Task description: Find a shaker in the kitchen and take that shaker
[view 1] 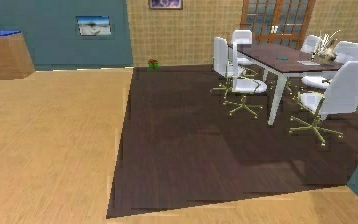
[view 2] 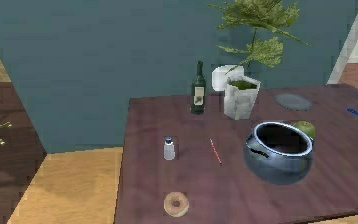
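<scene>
Little grey shaker (view 2: 170, 149) on the dark table (view 2: 152, 125), left of the blue pot (view 2: 279, 152), claw state unclear

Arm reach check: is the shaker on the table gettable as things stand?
Probably yes. The shaker stands alone on a bare patch of table; the bottle, the red stick and the blue pot all sit apart, leaving its sides free.

- The robot's wheeled base stands with its front pointing out across the dark brown rectangular rug (view 1: 217, 130).
- Its arm side faces the dark reddish-brown wooden tabletop (view 2: 187, 125), right up close.
</scene>
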Motion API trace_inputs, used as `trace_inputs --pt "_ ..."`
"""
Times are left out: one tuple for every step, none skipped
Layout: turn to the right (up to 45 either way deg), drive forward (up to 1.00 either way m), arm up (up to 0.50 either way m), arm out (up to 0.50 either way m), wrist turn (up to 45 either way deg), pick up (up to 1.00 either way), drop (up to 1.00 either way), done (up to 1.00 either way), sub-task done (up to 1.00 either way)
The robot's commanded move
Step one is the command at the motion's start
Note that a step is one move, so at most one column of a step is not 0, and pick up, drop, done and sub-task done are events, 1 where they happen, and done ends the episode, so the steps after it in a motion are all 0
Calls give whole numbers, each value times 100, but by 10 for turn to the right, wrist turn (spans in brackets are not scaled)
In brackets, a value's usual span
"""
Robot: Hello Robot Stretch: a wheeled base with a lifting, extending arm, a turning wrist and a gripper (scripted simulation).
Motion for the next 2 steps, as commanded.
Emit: trace_inputs --pt "0 0 36 0 0 0 0 0 0" --pt "0 0 0 36 0 0 0 0 0"
